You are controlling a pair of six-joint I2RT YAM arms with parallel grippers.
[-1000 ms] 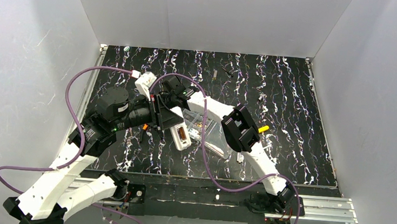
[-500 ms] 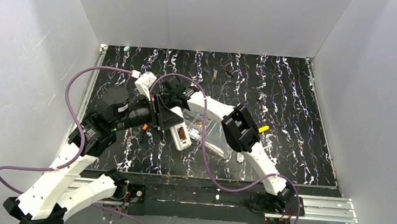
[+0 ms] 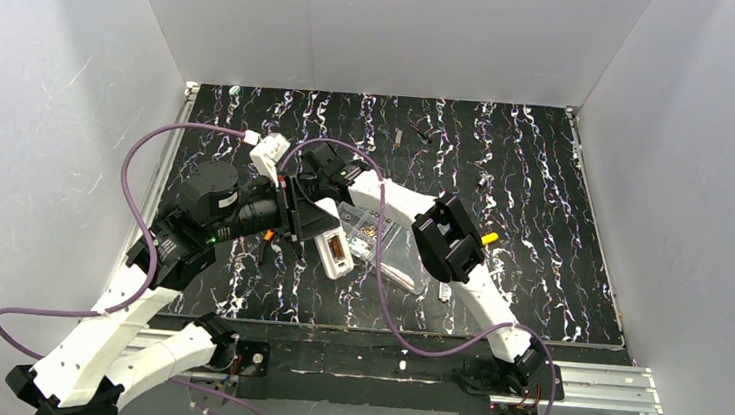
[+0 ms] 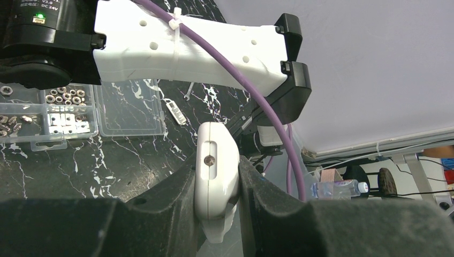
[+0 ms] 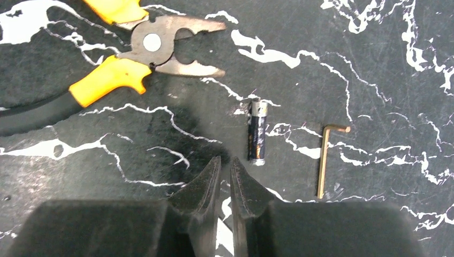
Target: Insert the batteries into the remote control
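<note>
Remote control (image 3: 337, 249) hangs above the surface, left of its middle and closer to the near edge than the far one. The left jaws pinch it across its narrow width and are closed tight on its sides. From above, its upturned face shows a brownish recess that looks like the open battery bay, seemingly with no cell in it. Just beyond it and to the right, the clear organiser box (image 3: 373, 236) rests on the surface.

Farther back, the right arm reaches across behind the left gripper, its wrist view looking straight down. The right jaws stand almost together, with only a thin slit between the tips, and hold nothing. A single battery (image 5: 257, 131) lies flat on the surface just beside those tips, not touching them. A small hex key (image 5: 323, 160) lies on its other side, and orange-handled pliers (image 5: 144, 48) lie farther off.

The step in hand looks like fetching a battery, with no grasp made yet. Next, the right jaws need to widen and shift sideways to straddle the battery's body. They must then come down, close, and carry it to the bay with its poles matched.
</note>
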